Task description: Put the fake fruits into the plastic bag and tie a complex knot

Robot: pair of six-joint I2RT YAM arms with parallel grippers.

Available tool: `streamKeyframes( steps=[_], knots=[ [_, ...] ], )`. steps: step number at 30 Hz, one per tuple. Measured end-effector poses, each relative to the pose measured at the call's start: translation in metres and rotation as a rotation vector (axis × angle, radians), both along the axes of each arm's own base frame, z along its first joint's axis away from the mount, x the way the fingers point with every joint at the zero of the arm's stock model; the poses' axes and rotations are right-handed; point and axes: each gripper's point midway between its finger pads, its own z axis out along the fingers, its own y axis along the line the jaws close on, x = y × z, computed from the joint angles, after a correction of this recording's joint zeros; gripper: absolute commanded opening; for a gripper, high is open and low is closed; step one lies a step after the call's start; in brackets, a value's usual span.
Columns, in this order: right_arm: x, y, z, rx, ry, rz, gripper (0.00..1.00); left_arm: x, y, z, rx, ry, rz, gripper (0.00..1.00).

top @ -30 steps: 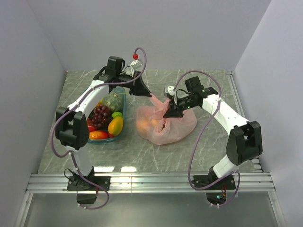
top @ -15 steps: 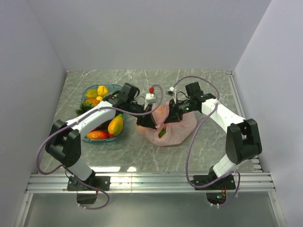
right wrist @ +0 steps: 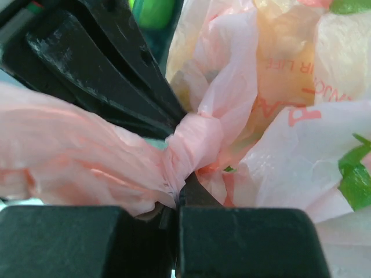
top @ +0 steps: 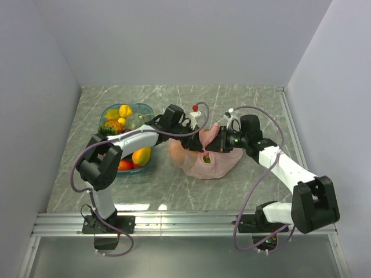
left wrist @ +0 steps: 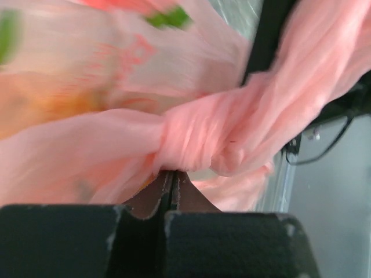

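The pink plastic bag (top: 206,163) lies mid-table with fake fruits showing orange (left wrist: 52,107) and green (top: 206,157) through its skin. Both grippers meet at its top. My left gripper (top: 196,143) (left wrist: 172,172) is shut on a twisted band of pink plastic right under the knot (left wrist: 200,142). My right gripper (top: 214,142) (right wrist: 181,192) is shut on the bunched plastic at the knot (right wrist: 194,139) from the opposite side. The left gripper's black fingers (right wrist: 104,69) show just behind the knot in the right wrist view. More fake fruits (top: 141,156) lie in the tray.
A clear teal tray (top: 145,108) stands left of the bag, under the left forearm, holding a yellow mango (top: 124,110), an orange mango and a red piece (top: 123,165). Grey walls close in the marble table on three sides; a metal rail runs along the near edge.
The left gripper has moved down and slightly rightward at the bag's top, bringing its pink handle along. The right arm has shifted right and lower. The two grippers now nearly touch.
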Motion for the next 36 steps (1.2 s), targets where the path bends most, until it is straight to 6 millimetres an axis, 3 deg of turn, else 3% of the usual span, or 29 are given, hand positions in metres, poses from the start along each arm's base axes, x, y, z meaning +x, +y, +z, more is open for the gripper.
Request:
streamKeyframes(
  steps=[7, 11, 15, 19, 28, 31, 36],
  knots=[
    [0.014, -0.003, 0.025, 0.224, 0.146, -0.276, 0.0, 0.025, -0.003, 0.022, -0.034, -0.072, 0.028, 0.0],
    [0.026, -0.003, 0.035, 0.335, 0.212, -0.384, 0.0, 0.031, 0.005, 0.034, -0.045, -0.11, 0.034, 0.0],
    [0.031, -0.005, 0.042, 0.385, 0.22, -0.43, 0.0, 0.029, 0.015, 0.051, -0.056, -0.127, 0.027, 0.0],
    [0.024, -0.008, 0.028, 0.369, 0.215, -0.446, 0.0, 0.016, 0.016, 0.063, -0.082, -0.107, -0.006, 0.0],
    [0.019, -0.012, 0.018, 0.265, 0.095, -0.405, 0.0, -0.026, -0.003, 0.044, -0.079, 0.05, -0.051, 0.0],
    [0.019, -0.013, 0.018, 0.255, 0.081, -0.397, 0.01, -0.025, -0.015, 0.035, -0.083, 0.1, -0.023, 0.0],
    [0.018, -0.015, 0.01, 0.211, 0.058, -0.384, 0.15, -0.012, -0.032, 0.019, -0.116, 0.199, 0.029, 0.0]
  ],
)
